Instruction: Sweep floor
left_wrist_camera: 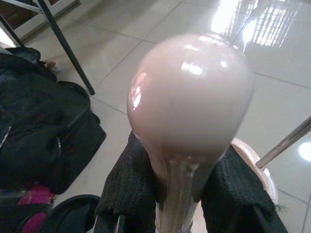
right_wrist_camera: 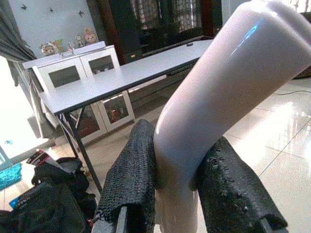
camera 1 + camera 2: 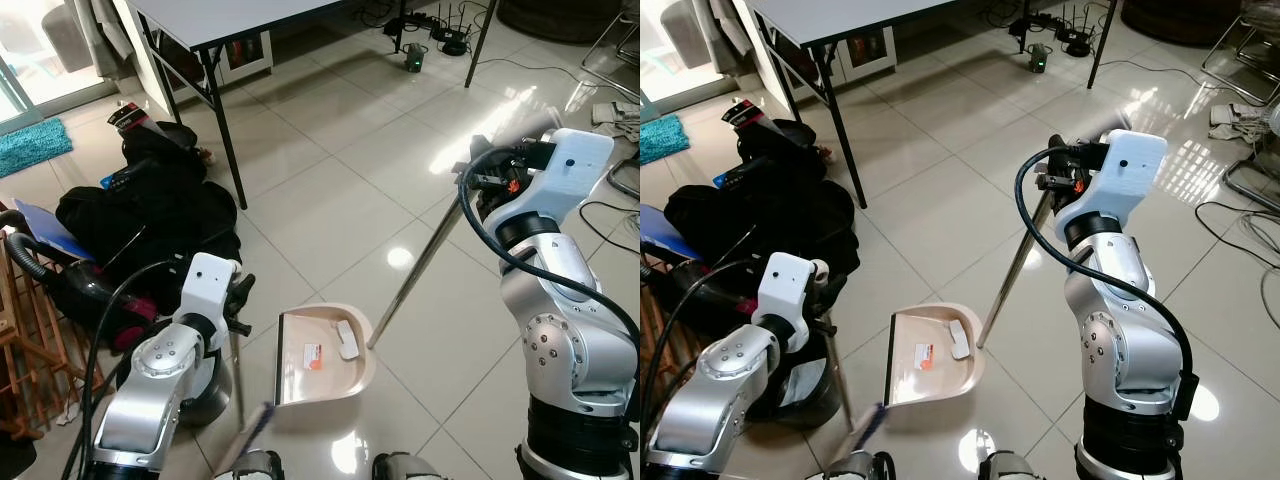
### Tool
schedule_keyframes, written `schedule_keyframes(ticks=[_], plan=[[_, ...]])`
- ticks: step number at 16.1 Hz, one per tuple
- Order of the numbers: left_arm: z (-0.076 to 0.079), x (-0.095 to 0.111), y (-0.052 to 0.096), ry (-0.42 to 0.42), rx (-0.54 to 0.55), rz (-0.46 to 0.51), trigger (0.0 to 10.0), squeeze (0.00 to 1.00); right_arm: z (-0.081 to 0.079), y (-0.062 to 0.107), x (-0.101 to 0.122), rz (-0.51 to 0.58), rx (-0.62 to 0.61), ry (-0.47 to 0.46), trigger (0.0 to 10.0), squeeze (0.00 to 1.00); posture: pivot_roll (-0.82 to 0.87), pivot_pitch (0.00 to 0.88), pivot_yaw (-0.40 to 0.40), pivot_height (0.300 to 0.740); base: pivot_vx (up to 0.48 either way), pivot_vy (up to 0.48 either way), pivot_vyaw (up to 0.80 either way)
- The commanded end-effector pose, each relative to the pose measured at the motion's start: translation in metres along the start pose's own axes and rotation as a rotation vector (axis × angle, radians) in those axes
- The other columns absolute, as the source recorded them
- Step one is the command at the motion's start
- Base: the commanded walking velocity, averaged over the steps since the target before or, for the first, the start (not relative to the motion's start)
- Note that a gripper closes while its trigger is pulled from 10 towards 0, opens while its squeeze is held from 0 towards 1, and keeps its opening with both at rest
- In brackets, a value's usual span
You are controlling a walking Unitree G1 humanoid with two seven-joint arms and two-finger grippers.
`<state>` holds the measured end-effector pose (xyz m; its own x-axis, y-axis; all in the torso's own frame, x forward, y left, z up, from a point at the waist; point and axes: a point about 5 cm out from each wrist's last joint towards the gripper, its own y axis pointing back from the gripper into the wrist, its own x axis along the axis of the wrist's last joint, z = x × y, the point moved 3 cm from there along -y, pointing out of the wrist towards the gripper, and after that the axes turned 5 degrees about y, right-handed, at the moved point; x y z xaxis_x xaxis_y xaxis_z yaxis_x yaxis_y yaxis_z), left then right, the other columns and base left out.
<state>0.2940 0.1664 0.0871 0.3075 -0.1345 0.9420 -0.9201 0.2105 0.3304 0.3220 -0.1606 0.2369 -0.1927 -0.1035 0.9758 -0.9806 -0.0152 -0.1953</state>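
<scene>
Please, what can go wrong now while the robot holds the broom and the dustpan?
The white scrap and the orange one lie loose in the dustpan; if the right claw tilts its long handle, they may slide out. The broom, held by the left claw, stands close to the black bags and could snag there. Cables lie on the floor near the right arm.
</scene>
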Motion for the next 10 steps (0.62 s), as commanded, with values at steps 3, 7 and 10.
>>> schedule_keyframes(ticks=[3, 7, 10], plan=[[-0.0050, 0.0035, 0.0085, -0.022, 0.019, -0.005, 10.0, 0.00, -0.0032, -0.0022, 0.0126, 0.045, 0.026, -0.016, 10.0, 0.00, -0.12, 0.096, 0.030, 0.740, -0.270, 0.000, 0.00], [-0.0052, 0.0068, 0.0086, -0.020, 0.020, -0.007, 10.0, 0.00, -0.0018, -0.0035, 0.0149, 0.051, 0.025, -0.014, 10.0, 0.00, -0.12, 0.098, 0.031, 0.740, -0.294, 0.000, 0.00], [-0.0054, 0.0089, 0.0089, -0.023, 0.018, -0.007, 10.0, 0.00, -0.0004, -0.0044, 0.0174, 0.057, 0.024, -0.012, 10.0, 0.00, -0.12, 0.096, 0.034, 0.740, -0.332, 0.000, 0.00]])
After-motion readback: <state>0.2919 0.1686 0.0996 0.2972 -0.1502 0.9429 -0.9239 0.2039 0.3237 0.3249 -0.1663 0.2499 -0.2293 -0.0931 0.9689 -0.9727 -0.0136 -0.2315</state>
